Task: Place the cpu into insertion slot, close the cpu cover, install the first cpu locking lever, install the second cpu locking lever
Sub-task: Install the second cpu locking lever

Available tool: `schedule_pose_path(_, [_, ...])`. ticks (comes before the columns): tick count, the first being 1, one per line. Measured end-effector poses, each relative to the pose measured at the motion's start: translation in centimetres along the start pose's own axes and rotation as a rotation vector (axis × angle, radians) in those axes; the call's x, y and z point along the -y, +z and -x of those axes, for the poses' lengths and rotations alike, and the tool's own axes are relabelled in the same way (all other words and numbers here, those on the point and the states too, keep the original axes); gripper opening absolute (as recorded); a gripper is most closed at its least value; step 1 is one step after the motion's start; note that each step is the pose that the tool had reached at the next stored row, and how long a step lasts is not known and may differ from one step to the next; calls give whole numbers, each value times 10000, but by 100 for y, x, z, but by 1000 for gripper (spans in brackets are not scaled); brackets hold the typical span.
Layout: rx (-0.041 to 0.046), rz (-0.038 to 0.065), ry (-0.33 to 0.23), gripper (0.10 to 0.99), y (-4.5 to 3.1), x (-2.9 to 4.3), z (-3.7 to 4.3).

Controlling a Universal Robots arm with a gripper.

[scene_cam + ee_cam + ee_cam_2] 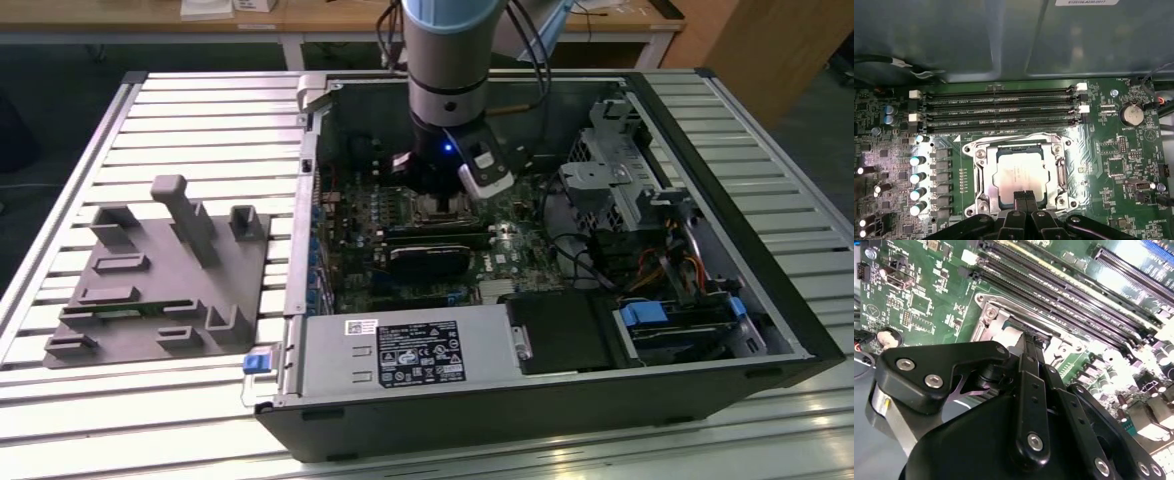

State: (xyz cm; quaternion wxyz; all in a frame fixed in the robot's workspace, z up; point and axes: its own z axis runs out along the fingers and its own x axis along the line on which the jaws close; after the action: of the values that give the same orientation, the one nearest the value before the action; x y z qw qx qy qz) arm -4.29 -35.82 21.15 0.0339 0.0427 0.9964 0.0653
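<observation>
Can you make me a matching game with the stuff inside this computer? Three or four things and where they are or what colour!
Things:
1. cpu
2. cpu cover
3. round battery
4. gripper

Descriptions:
A. shiny metal frame around the chip
B. black, its tips at the chip's edge
C. flat grey-silver square in the socket
D. silver disc on the green board

Pairs: 1-C, 2-A, 3-D, 4-B

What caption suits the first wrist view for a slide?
Gripper over the cpu seated in its socket, beside the memory slots.
</observation>
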Motion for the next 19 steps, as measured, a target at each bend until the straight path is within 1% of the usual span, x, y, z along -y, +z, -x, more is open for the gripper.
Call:
schedule_pose_path(4, [-10,-4,2,106,8,-36,3])
schedule_pose_path(12, [-12,-3,-2,106,25,-143,-2])
schedule_pose_path(14, [-13,-4,-2,106,27,-154,1])
schedule_pose_path(19, [-14,-4,-1,106,27,-156,1])
